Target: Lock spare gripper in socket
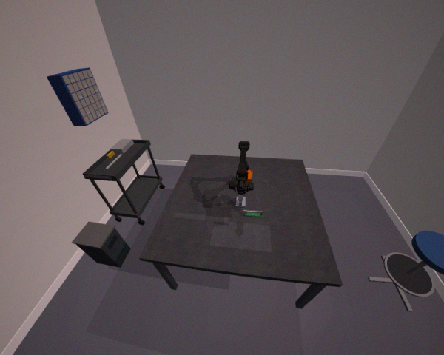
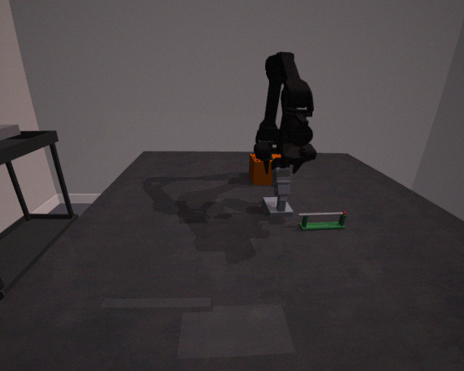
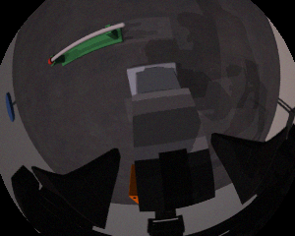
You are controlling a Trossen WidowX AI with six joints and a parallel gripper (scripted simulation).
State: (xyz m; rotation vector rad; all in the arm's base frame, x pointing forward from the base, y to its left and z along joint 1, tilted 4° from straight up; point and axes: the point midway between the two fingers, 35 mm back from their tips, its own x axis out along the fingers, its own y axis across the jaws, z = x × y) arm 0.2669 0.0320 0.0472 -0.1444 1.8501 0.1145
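The spare gripper point(image 2: 282, 184) point(image 3: 164, 127), a grey blocky body, stands upright over the light grey mount point(image 1: 237, 204) point(image 2: 270, 206) point(image 3: 131, 79). Its lower end meets the mount's socket; how deep it sits cannot be told. My gripper point(image 2: 281, 171) point(image 3: 166, 147) is wide open, pointing down, its fingers on either side of the spare gripper's upper part with gaps on both sides. The lock pin point(image 1: 252, 211) point(image 2: 322, 213) point(image 3: 88, 36), pale with a red head, lies across the green rack point(image 1: 253, 214) point(image 2: 322, 226) point(image 3: 86, 48), to the right of the mount in the top and exterior views.
An orange block point(image 1: 249, 175) point(image 2: 260, 172) point(image 3: 133, 183) stands on the dark table point(image 1: 291, 244) point(image 2: 364, 287) behind the mount, close to the arm. A cart point(image 1: 126, 164) and a blue stool point(image 1: 438, 252) stand off the table.
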